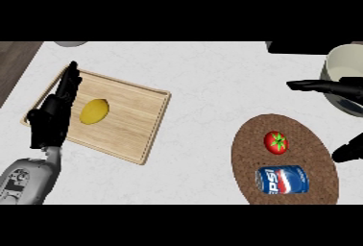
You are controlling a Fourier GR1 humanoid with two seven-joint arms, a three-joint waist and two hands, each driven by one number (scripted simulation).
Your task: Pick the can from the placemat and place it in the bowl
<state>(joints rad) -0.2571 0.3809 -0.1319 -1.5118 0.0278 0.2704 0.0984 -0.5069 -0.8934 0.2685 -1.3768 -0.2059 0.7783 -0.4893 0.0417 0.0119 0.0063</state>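
My left hand (55, 113) was black and jointed on a grey forearm; my right hand (339, 87) was black too.

You see only part of the bowl (343, 60), cut by the right edge, with the right hand (333, 86) over its rim. The placemat (312, 144)'s lower end is cut off below the can (283, 180).

One can (282, 180) and one tomato (276, 142) lie on one round placemat (312, 144). One lemon (93, 111) sits on one wooden cutting board (131, 120). One bowl (340, 60) stands at the right edge. Two hands show: the left hand (55, 113) and the right hand (340, 87).
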